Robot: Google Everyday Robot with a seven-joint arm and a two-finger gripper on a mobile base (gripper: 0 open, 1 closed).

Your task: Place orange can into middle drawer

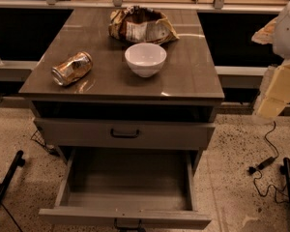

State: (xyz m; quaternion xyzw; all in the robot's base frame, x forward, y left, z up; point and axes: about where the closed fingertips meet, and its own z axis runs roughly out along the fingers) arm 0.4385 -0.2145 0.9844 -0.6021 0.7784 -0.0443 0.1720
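One orange can [72, 68] is seen lying on its side near the left edge of the counter [193, 76], a shiny metal cylinder with silver ends. The tool [279, 88] is held at the far right, well apart from it; it is spread open. The can's rounded body is best gripped across its width, since it may roll. It is then lowered into the middle drawer [128, 178], which stands open, wooden, flat-floored and low-walled.

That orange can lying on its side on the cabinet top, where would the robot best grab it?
Probably mid-body on the orange can, from above, closing across its round sides: it lies on its side, ends pointing diagonally, apart from the white bowl. The tool is in view at the far right.
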